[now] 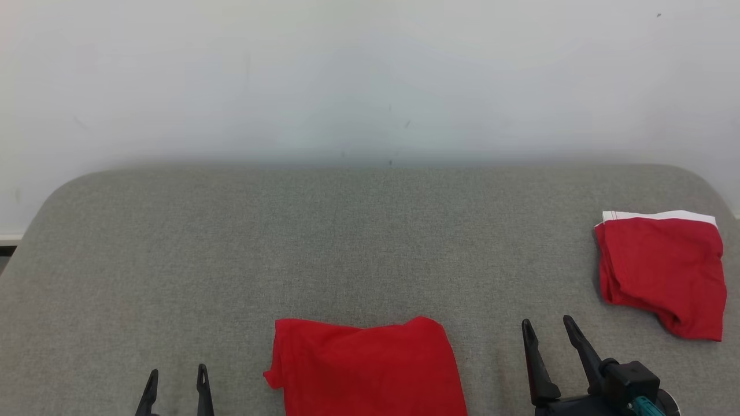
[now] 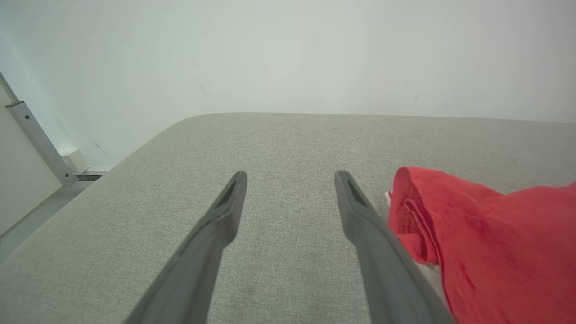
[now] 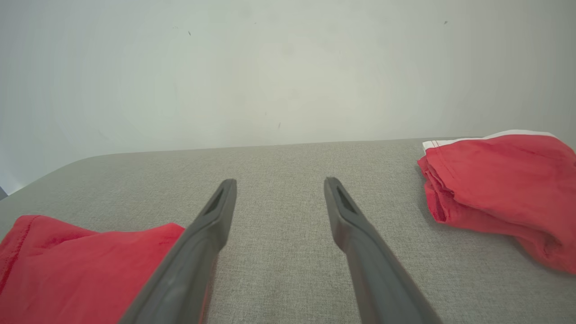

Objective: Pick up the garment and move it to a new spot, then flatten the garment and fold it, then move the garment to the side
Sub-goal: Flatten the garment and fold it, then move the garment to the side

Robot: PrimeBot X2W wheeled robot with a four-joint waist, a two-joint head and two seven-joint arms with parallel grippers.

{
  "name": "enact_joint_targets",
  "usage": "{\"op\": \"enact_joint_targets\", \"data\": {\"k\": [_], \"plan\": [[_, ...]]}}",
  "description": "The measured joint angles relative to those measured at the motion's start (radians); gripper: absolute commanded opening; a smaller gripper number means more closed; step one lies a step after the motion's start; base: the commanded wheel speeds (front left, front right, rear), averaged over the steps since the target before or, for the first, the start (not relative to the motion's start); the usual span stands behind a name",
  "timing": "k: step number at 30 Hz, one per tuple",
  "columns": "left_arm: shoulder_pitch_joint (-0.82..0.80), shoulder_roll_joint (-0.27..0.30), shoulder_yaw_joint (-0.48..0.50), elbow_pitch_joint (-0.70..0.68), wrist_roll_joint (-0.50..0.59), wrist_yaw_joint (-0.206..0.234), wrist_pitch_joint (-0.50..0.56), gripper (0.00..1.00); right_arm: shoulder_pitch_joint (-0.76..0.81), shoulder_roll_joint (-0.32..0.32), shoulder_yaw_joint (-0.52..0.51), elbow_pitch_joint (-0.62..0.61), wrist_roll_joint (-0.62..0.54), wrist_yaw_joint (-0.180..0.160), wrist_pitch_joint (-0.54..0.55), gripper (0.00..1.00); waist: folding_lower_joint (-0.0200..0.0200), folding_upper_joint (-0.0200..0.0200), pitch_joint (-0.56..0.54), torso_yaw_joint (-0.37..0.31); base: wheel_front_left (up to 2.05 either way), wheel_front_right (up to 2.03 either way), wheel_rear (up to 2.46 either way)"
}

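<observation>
A red garment [image 1: 370, 367] lies on the grey cushioned surface [image 1: 347, 242] at the near middle, its lower part cut off by the frame. The same garment [image 2: 486, 243] sits to the right of my left gripper [image 2: 291, 179], and this garment [image 3: 85, 265] lies left of my right gripper [image 3: 279, 186]. My left gripper [image 1: 177, 377] stands open at the lower left, empty. At the lower right my right gripper [image 1: 546, 326] is open and empty too. Both hover apart from the cloth.
A second red garment with a white band [image 1: 665, 271] lies folded at the right edge of the surface, also seen as the folded red piece [image 3: 499, 189]. A pale wall [image 1: 370, 81] rises behind. A metal strut [image 2: 38, 139] stands off the left end.
</observation>
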Motion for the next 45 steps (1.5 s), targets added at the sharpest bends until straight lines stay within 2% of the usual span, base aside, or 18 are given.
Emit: {"op": "enact_joint_targets", "data": {"k": [17,23,35,45], "plan": [[0.018,0.000,0.016,0.022,-0.003,-0.013,0.000,1.00,0.019,0.015,0.004,0.035,-0.008,0.000,0.000,1.00,-0.0001,0.0000,-0.047,-0.004,0.00,0.00,0.00],[0.018,0.000,0.000,0.020,-0.012,-0.013,0.000,1.00,0.016,0.016,0.049,0.088,0.027,0.000,0.000,1.00,0.0000,0.0000,-0.033,0.005,0.00,0.00,0.00],[0.016,0.000,-0.081,0.037,-0.024,-0.023,0.000,1.00,-0.068,0.008,0.243,0.332,0.223,0.000,0.000,1.00,0.0000,0.0000,0.019,0.059,0.00,0.00,0.00],[0.002,0.000,-0.098,0.041,-0.022,-0.023,0.000,1.00,-0.171,0.007,0.316,0.512,0.319,0.000,0.016,1.00,0.0000,0.0000,0.051,0.098,0.00,0.00,0.00]]}}
